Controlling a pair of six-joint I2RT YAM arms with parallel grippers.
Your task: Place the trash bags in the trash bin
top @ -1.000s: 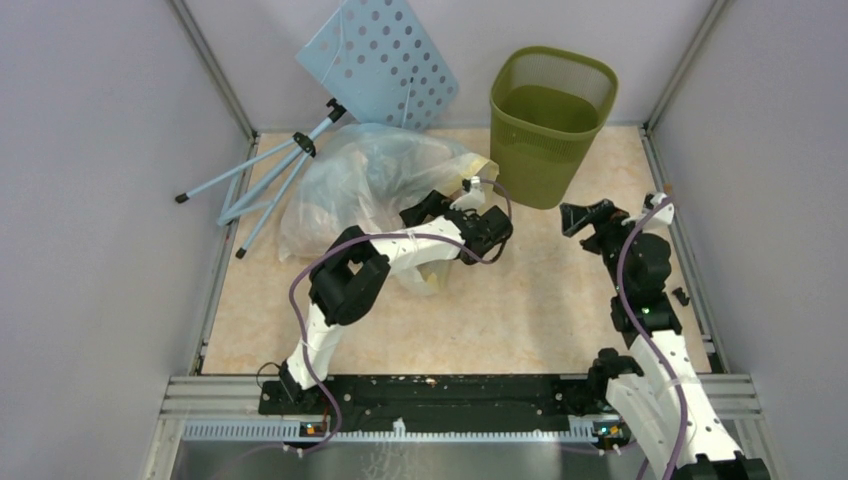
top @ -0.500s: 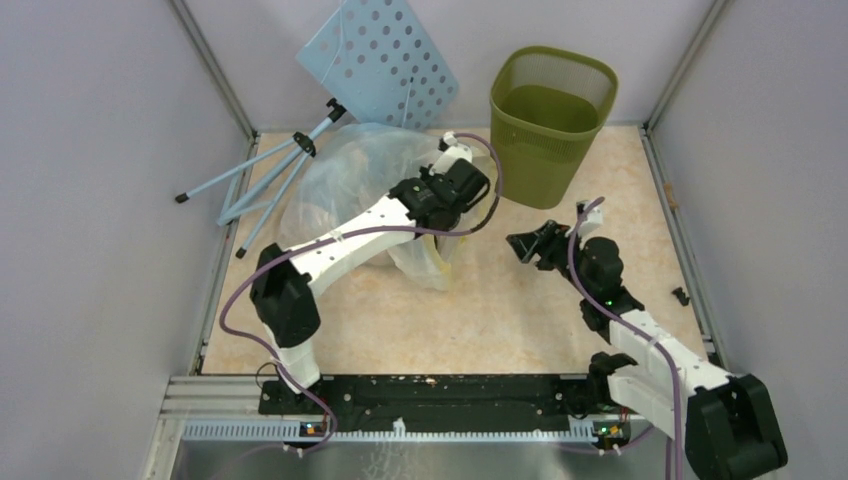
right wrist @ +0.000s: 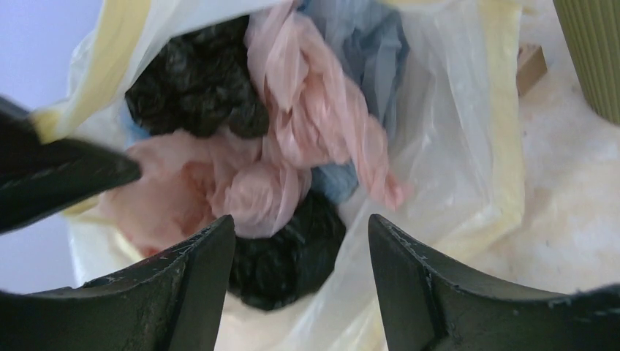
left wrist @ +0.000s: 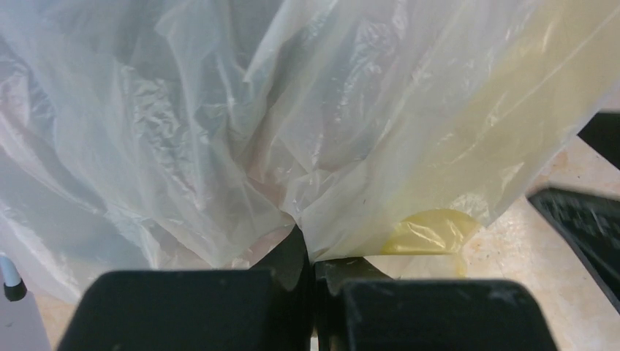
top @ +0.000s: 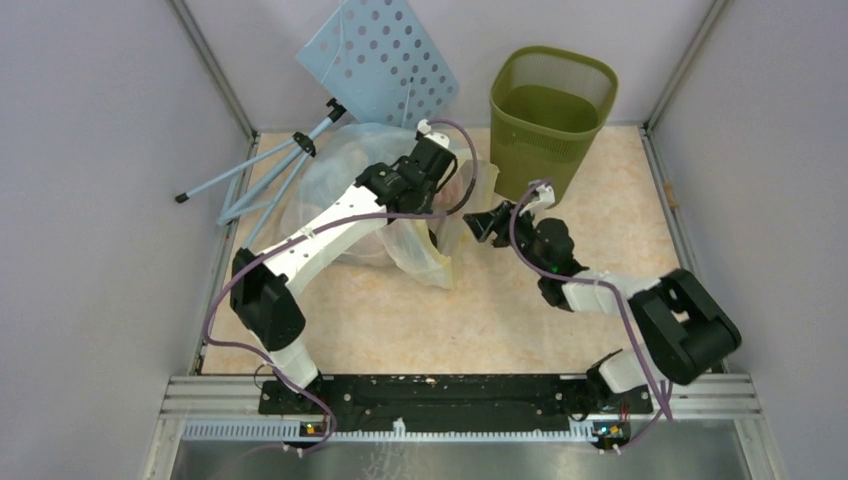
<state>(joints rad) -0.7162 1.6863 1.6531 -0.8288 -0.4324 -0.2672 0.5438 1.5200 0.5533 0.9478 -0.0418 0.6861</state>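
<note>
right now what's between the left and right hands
The yellow-edged clear trash bag, full of crumpled pink bags and black bags: left hand pinches it, open right hand faces its mouth (right wrist view).

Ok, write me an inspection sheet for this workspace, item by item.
Surface: beige marbled tabletop, no spill seen.
Job's things: trash bags heaped back left, outside the trash bin; bin upright, no bag seen inside.
Clutter: blue perforated board leaning on the back wall; pale blue tripod lying beside the bags.
Grippers: left gripper shut on a fold of bag film; right gripper open, facing a bag mouth holding pink and black crumpled bags.
Cables: purple cables looped along both arms, no snag seen.
Surroundings: grey enclosure walls, metal rails around the table, small brown piece by the right edge.
</note>
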